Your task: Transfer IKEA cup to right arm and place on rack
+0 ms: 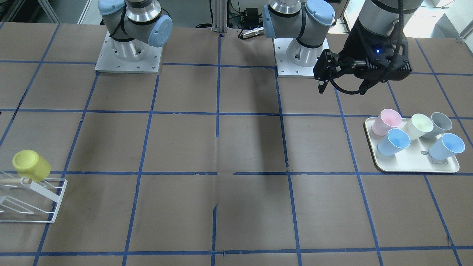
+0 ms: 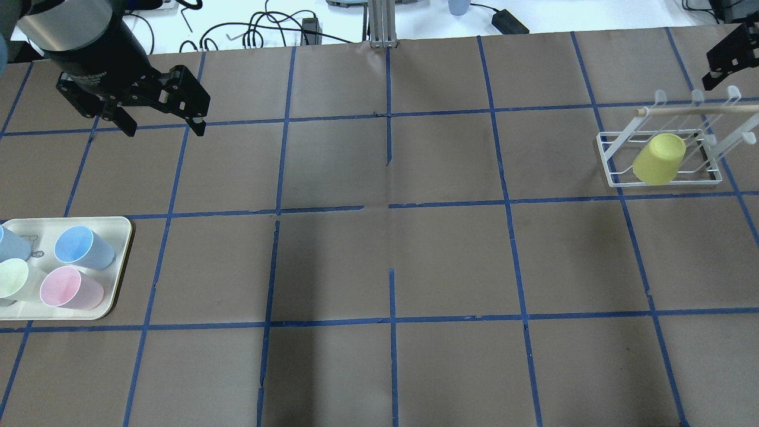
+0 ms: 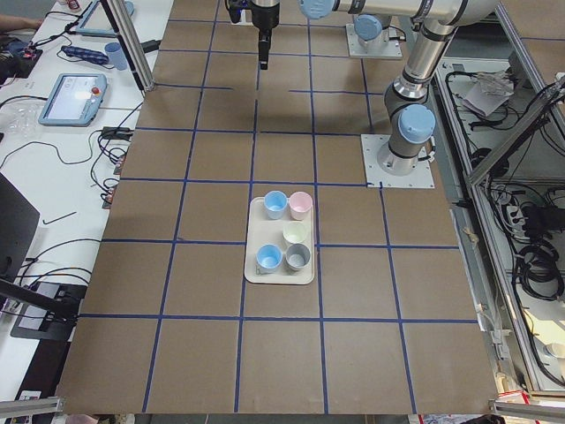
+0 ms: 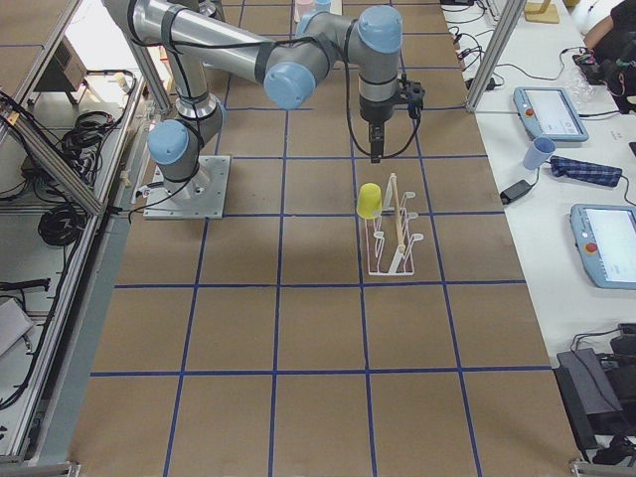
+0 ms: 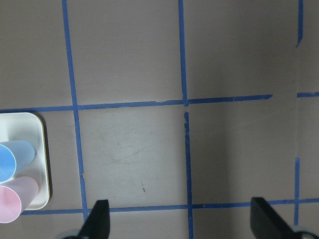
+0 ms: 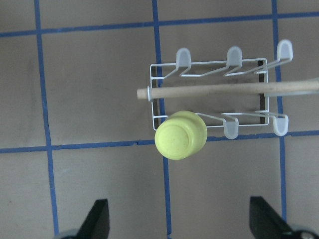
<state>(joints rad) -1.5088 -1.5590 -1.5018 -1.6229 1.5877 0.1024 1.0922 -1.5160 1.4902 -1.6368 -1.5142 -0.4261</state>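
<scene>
**Yellow cup sits on rack, both grippers empty**

Overhead: the IKEA cup (image 2: pixel 658 158) sits upside down and tilted on a prong of the rack (image 2: pixel 705 148) at the frame's right, below the wooden rod (image 2: pixel 694 110). At upper left, the left gripper (image 2: pixel 165 126) hangs over bare table with its fingers apart, holding nothing. A cream tray (image 2: pixel 123 237) of pastel cups lies at the left edge.

Front-facing: the cup shows at lower left and the tray at right.

Right side: the right arm (image 4: pixel 298 55) reaches across, and the right gripper (image 4: pixel 376 154) points down beyond the rack's far end, clear of the cup.

Right wrist: its fingers are spread wide at the bottom edge with nothing between them, and the cup is near centre.

Left wrist: the fingers are likewise spread, with the tray's corner at lower left.
</scene>
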